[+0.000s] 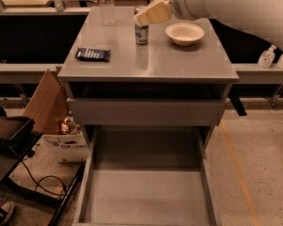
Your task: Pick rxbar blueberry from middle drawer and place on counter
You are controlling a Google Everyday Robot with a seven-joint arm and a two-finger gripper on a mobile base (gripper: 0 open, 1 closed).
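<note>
The rxbar blueberry (92, 54) lies flat on the counter (146, 62) near its front left corner, a dark wrapper with pale lettering. My gripper (152, 13) hangs above the back of the counter, in front of the silver-blue can (141, 30) and well to the right of the bar, touching neither. The white arm reaches in from the upper right. The middle drawer (87, 182) is pulled out at the bottom, its bare floor showing nothing in it.
A white bowl (184, 33) and a clear water bottle (106, 4) stand at the back of the counter. A cardboard box (46, 102), a small white carton (68, 144), cables and a shoe (2, 213) lie on the floor at the left. Spray bottles (267, 56) stand on the right.
</note>
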